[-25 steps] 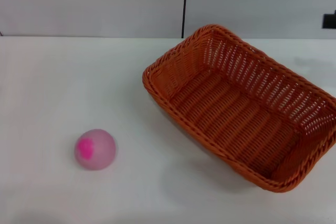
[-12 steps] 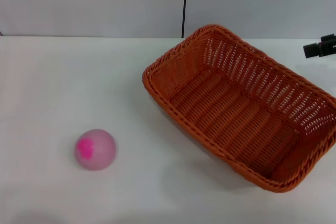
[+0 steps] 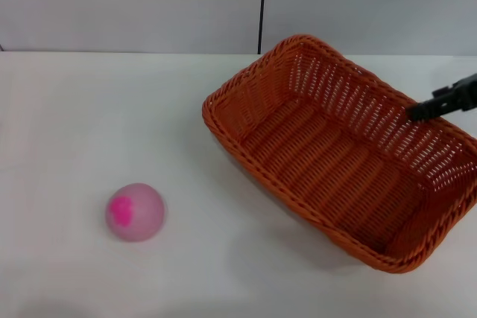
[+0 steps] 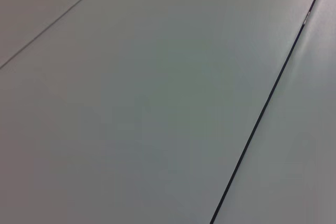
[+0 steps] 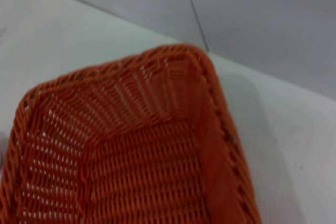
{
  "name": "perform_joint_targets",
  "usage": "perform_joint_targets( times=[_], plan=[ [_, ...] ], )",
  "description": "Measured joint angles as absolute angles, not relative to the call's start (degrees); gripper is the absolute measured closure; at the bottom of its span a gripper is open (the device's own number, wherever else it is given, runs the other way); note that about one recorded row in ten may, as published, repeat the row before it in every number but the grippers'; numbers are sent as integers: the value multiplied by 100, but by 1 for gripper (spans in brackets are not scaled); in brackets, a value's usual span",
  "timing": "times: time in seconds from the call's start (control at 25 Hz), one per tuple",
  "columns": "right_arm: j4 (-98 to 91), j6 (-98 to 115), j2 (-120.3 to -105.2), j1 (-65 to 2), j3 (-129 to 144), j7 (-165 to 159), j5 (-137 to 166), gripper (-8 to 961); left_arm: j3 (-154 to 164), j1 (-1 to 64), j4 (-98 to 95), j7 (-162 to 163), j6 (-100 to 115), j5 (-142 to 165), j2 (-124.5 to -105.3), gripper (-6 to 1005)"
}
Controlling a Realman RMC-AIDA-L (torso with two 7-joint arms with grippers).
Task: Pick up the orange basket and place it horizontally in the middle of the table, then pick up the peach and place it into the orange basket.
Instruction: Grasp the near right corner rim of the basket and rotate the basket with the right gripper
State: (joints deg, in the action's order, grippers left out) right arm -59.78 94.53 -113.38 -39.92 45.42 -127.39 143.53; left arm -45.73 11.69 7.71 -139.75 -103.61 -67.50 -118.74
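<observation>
White table (image 3: 67, 109) runs back to a plain grey wall (image 3: 134, 5) with one dark vertical seam. Right gripper (image 3: 412, 113) pokes in from the right edge of the head view, its tip over the far long rim of the orange basket (image 3: 335, 154). Only a dark sliver of it shows, so whether its fingers are spread or closed cannot be told; probably nothing is held. Left gripper is out of sight; its wrist camera faces only wall panel.

Basket lies directly under and ahead of the right gripper tip, angled diagonally, and looks empty. Rectangular, orange-brown wicker, openwork sloping sides, braided rim (image 5: 220, 114). Right wrist view looks down into a corner of it.

Peach (image 3: 135, 211) sits well apart from the tool, off to the left of the basket, bare table between. Pale pink ball, magenta patch.

Step in hand looks like the approach to grasp the basket. To do it well: come down straddling the rim on the long side, one finger inside and one outside, bite on the braid and not the thin weave. Grip near mid-length so it doesn't swing when lifted, then rotate square and centre it.
</observation>
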Motion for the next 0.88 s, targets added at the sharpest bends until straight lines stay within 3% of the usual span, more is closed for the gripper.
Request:
perform_joint_targets(
  times=[0.56,0.88],
  plan=[
    [-5431,8938,-11431,-4108,4711,-12710,14773,298,-4579,1156,817,-13975,-10362,-6750,-11874,141],
    [-5464,8992,-11442,-4084,4632,-12701,14664,616,-4579,1102,817,-13974,-10352,-6750,-11874,141]
  ],
)
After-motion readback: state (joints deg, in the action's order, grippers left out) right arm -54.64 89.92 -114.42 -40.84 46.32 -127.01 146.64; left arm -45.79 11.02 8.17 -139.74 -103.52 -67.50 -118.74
